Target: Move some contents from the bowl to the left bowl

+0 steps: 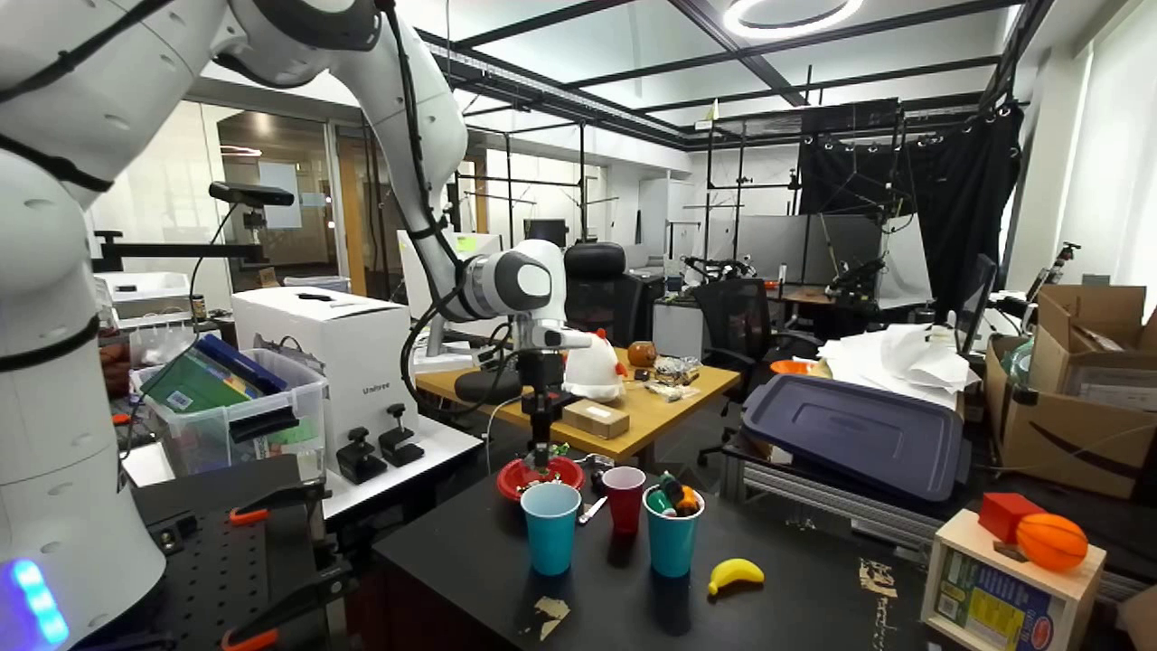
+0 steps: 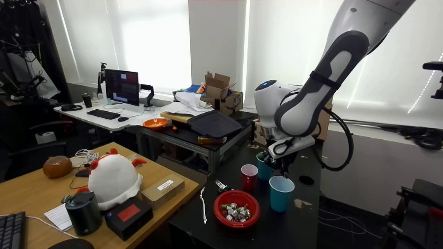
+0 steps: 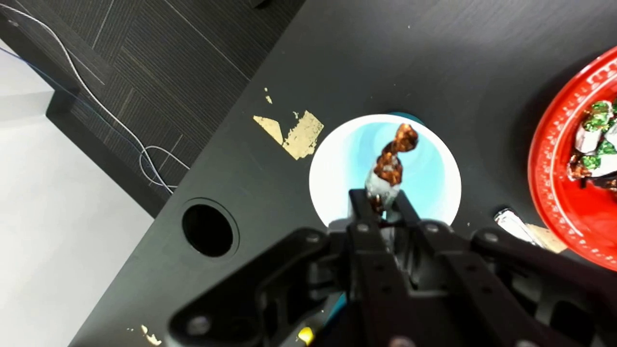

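Note:
A red bowl (image 1: 568, 467) with several wrapped candies in it stands on the black table. It also shows in the exterior view (image 2: 254, 216) and at the right edge of the wrist view (image 3: 554, 193). A blue cup (image 1: 551, 535) with a white rim stands upright beside the bowl, also in the exterior view (image 2: 279, 199) and wrist view (image 3: 332, 178). My gripper (image 3: 381, 195) is shut on a brown and silver wrapped candy (image 3: 387, 169). In the wrist view the candy overlaps the cup's opening. Both exterior views show the gripper (image 1: 540, 457) (image 2: 284, 173) just above the cup.
A red cup (image 1: 624, 506) and another blue cup (image 1: 672, 547) with green and orange things in it stand close by. A yellow banana (image 1: 735, 573) lies near them. Cutlery (image 2: 203, 207) lies by the bowl. The table has a round hole (image 3: 207, 230).

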### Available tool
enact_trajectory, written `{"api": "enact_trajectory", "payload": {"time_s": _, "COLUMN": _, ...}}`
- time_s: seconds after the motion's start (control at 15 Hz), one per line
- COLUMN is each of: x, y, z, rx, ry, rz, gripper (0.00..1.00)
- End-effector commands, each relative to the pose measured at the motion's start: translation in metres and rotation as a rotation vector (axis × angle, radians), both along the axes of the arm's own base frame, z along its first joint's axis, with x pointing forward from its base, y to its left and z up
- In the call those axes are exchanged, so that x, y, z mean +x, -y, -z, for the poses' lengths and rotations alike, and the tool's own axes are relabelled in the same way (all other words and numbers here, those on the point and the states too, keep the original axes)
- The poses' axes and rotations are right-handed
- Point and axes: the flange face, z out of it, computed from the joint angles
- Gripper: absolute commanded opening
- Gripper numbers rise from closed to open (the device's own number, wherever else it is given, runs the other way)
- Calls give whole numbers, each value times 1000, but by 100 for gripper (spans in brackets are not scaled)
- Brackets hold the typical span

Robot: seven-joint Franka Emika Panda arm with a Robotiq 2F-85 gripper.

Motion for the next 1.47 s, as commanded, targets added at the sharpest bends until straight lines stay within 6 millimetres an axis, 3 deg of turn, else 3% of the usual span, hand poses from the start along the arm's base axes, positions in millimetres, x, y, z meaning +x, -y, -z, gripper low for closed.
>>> {"api": "enact_trajectory", "payload": {"time_s": 0.0, "x": -5, "y": 1, "z": -6, "rx": -8, "ry": -18, "rz": 32, "gripper": 40}}
{"api": "enact_trajectory", "payload": {"time_s": 0.53, "x": -8, "y": -8, "z": -10, "rx": 17, "ry": -2, "rz": -18, "gripper": 98}}
{"api": "enact_trajectory", "payload": {"time_s": 1.0, "x": 18, "y": -49, "z": -24, "rx": 69, "ry": 73, "rz": -207, "gripper": 100}}
{"api": "enact_trajectory", "payload": {"time_s": 1.4, "x": 59, "y": -79, "z": -13, "rx": 164, "ry": 87, "rz": -456, "gripper": 100}}
